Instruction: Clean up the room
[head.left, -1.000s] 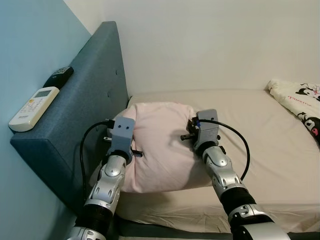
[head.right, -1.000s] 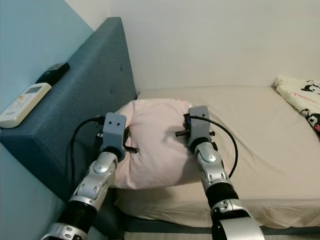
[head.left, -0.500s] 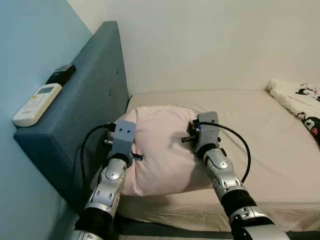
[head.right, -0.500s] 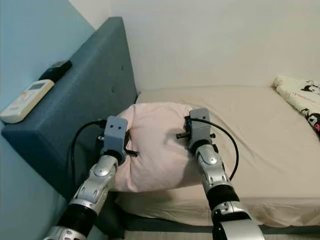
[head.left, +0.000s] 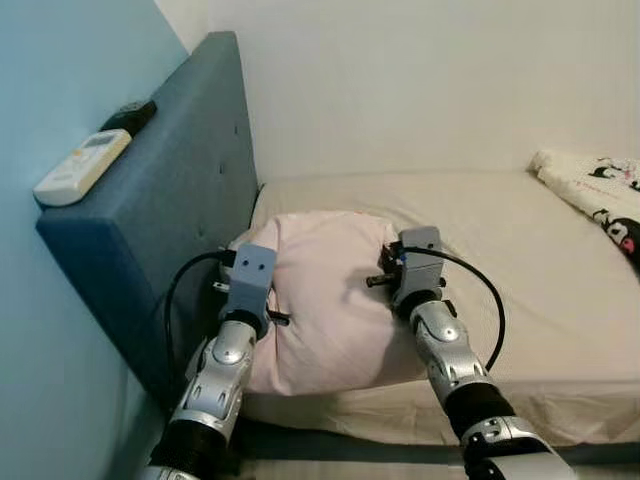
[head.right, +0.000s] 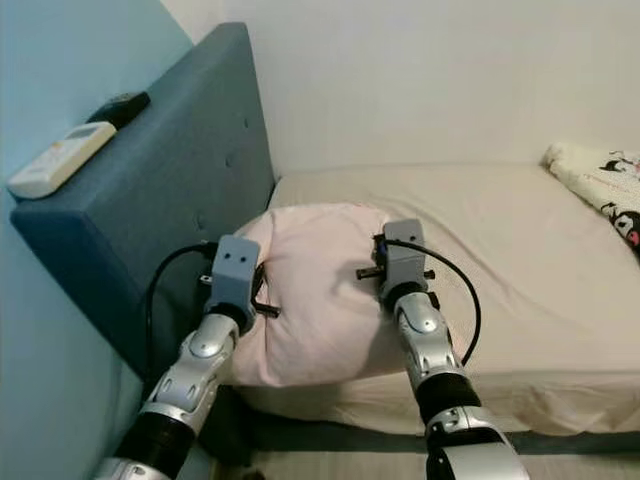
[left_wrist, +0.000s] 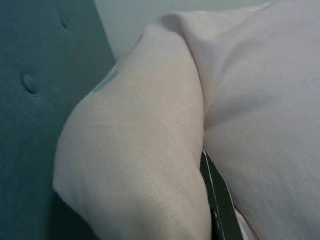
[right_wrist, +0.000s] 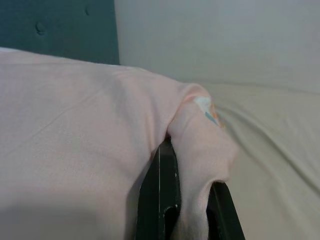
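Observation:
A pale pink pillow (head.left: 325, 295) is held up at the head end of the beige mattress (head.left: 510, 235), close to the teal headboard (head.left: 190, 190). Both silver arms reach to it, one on each side. My left gripper (left_wrist: 214, 207) is shut on the pillow's left edge; one black finger (left_wrist: 216, 200) shows, buried in a fold of fabric beside the headboard. On the right corner, my right gripper (right_wrist: 192, 215) is shut with a bunch of pink fabric pinched between its two black fingers (right_wrist: 161, 195).
A white remote (head.left: 82, 166) and a black remote (head.left: 130, 115) lie on top of the headboard. A cartoon-printed blanket (head.left: 600, 190) is bunched at the bed's far right. A white wall runs behind the bed, a blue wall on the left.
The whole picture has shifted, so the camera moved: headboard and remotes sit higher in view. Both grippers keep their hold and the pillow stays by the headboard.

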